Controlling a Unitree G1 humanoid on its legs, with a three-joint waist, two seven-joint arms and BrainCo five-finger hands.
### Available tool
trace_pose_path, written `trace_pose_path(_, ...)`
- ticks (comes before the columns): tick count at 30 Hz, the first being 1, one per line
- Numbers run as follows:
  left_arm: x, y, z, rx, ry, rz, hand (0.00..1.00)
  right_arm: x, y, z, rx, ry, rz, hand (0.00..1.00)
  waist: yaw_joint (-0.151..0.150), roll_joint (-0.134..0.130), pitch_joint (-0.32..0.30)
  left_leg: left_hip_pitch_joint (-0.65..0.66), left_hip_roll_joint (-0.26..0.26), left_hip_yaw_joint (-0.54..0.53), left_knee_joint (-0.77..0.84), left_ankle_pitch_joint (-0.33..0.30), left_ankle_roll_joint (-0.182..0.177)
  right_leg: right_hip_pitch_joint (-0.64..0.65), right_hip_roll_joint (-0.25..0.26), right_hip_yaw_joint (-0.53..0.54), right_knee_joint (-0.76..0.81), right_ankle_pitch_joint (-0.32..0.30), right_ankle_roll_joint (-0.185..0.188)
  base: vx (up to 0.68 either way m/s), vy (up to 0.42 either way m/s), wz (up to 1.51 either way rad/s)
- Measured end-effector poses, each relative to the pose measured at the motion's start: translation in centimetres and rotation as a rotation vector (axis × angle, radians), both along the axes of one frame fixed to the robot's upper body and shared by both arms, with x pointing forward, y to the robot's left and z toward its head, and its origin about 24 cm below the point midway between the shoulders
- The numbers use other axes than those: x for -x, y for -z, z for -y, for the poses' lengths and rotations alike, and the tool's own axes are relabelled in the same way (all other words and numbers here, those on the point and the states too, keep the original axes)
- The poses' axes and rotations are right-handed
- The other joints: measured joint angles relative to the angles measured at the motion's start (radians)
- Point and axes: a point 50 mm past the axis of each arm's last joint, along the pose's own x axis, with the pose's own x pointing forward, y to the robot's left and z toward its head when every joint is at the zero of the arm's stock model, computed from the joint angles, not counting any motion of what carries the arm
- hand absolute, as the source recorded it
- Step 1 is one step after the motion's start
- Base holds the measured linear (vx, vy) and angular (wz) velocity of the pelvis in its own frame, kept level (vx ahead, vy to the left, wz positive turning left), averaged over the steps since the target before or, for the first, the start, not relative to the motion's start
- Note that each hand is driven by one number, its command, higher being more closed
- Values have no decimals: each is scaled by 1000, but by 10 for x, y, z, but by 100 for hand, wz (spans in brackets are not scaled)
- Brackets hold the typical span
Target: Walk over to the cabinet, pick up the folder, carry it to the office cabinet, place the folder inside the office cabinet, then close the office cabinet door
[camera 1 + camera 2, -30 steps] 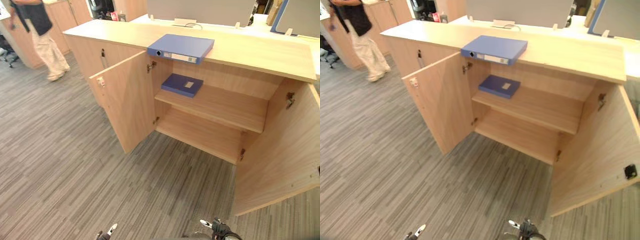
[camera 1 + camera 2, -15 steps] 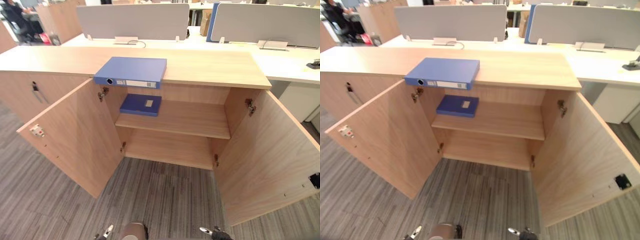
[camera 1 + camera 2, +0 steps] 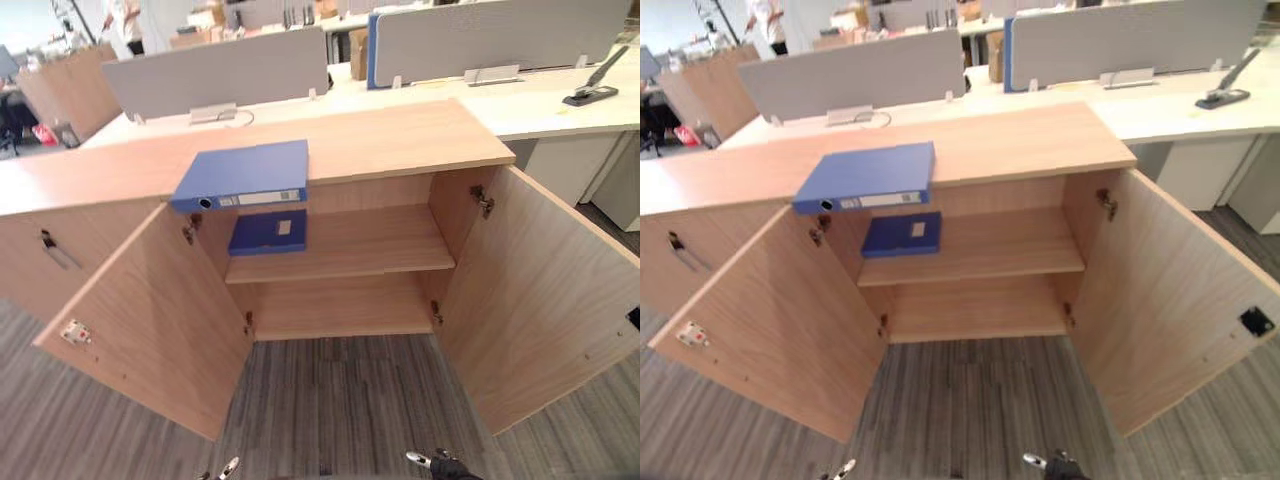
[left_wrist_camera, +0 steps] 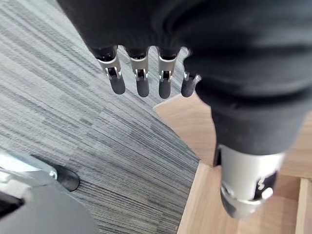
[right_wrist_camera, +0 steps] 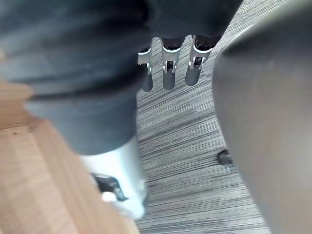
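Observation:
A thick blue folder (image 3: 245, 175) lies flat on top of the light wood office cabinet (image 3: 400, 140), its spine over the front edge. A thinner blue folder (image 3: 268, 231) lies on the left of the upper shelf (image 3: 370, 245) inside. Both cabinet doors stand wide open, the left door (image 3: 150, 320) and the right door (image 3: 540, 300). My left hand (image 4: 141, 80) hangs low over the carpet with straight fingers and holds nothing. My right hand (image 5: 168, 68) hangs the same way, empty. Both hands are well short of the cabinet, at the near edge of the eye views.
Grey striped carpet (image 3: 340, 400) lies between me and the cabinet. A neighbouring closed cabinet with a handle (image 3: 55, 250) stands to the left. White desks with grey dividers (image 3: 210, 70) stand behind, with a black stapler (image 3: 590, 85) at the right. A person (image 3: 125, 20) stands far back.
The whole picture has shifted as the camera swung round to face the cabinet squarely. The folders and doors stay where they were. Both hands still hang low and empty.

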Motion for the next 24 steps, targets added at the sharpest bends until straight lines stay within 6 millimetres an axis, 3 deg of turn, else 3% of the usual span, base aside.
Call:
trace_pose_path(1, -1, 0, 0, -3, 7, 4, 0, -1, -1, 1, 6, -3, 7, 0, -6, -3, -1, 10, -4, -2, -8, 4, 6, -6, -13, -25, 26, -4, -3, -11, 103, 25)
trace_pose_path(2, -4, -1, 1, -7, 17, 18, 0, -1, -1, 0, 8, -8, 9, 0, -20, -2, 0, 21, -2, -16, -24, 12, 23, -11, -9, -60, 35, -49, 3, 4, 58, 13)
trace_pose_path(3, -4, -2, 1, -9, 24, 17, 0, -3, 0, -3, 0, -9, 12, 0, -21, -1, 3, 20, 14, -24, -30, 16, 30, -22, 39, -79, 8, -122, 12, 1, 30, 4)
trace_pose_path(4, -4, -2, 1, -9, 25, 18, 0, -4, 0, -4, -2, -11, 15, 0, -21, 0, 3, 20, 26, -32, -28, 19, 36, -33, 70, -85, -17, -147, 11, 13, -35, -7)
trace_pose_path(5, -7, -2, 1, -9, 28, 22, 0, -9, 0, -8, -13, -15, 21, 0, -24, 4, 13, 15, 54, -63, -17, 29, 50, -47, 154, -90, -79, -175, 3, -3, -125, -2)
trace_pose_path(6, -12, -2, 0, -11, 37, 32, 0, -13, -1, -10, -20, -14, 30, 0, -27, 5, 31, 8, 83, -76, 4, 27, 46, -54, 237, -81, -162, -175, 0, 1, -119, 7)
trace_pose_path(7, -13, -3, -2, -15, 43, 36, 0, -13, 0, -14, -27, -19, 29, 0, -29, -7, 35, -6, 90, -81, 13, 17, 31, -54, 268, -66, -225, -171, -5, -49, -210, 42)
trace_pose_path(8, -17, -5, -10, -36, 63, 49, 0, -12, 0, -17, -40, -6, 29, 0, -36, -39, 40, -18, 77, -109, 31, 7, 16, -41, 275, -60, -300, -120, -81, -13, -229, 74)
trace_pose_path(9, -19, -5, -10, -35, 79, 48, 0, -11, 1, -16, -41, 11, 26, 0, -44, -54, 40, -12, 82, -135, 31, 4, 3, -31, 276, -104, -312, -133, -79, 6, -268, 80)
trace_pose_path(12, -15, -4, -6, -18, 17, 54, 0, -8, 2, -20, -47, -6, 17, 0, -36, -43, 34, -16, 134, -138, 36, 3, -40, 14, 319, -153, -380, -129, -90, 102, -234, 51)
trace_pose_path(15, -10, -4, -8, -9, -26, 56, 0, -3, 4, -24, -53, -12, 2, 0, -22, -50, 32, -58, 168, -174, 181, -84, -89, 118, 371, -218, -497, -104, -123, 193, -232, 52)
trace_pose_path(18, -11, -5, -11, -14, -32, 64, 0, -2, 4, -24, -56, 7, 5, 0, -17, -54, 35, -182, 196, -108, 443, -175, -163, 168, 402, -253, -525, -100, -124, 218, -104, 29)
trace_pose_path(21, -13, -7, -13, -25, -25, 80, 0, -1, 5, -24, -56, 7, -5, 0, 7, -62, 44, -258, 237, 25, 674, -207, -151, 228, 410, -236, -527, -100, -124, 220, -14, 7)
trace_pose_path(23, -18, -8, -13, -35, 20, 86, 0, -6, 4, -26, -61, -1, -3, 0, 16, -60, 48, -312, 236, 63, 659, -264, -112, 246, 402, -178, -527, -100, -124, 260, 85, -22)
trace_pose_path(24, -19, -9, -13, -42, 46, 85, 0, -11, 3, -28, -63, -7, 7, 0, 22, -60, 57, -324, 225, 56, 569, -245, -103, 245, 390, -163, -518, -105, -116, 177, 93, -31)
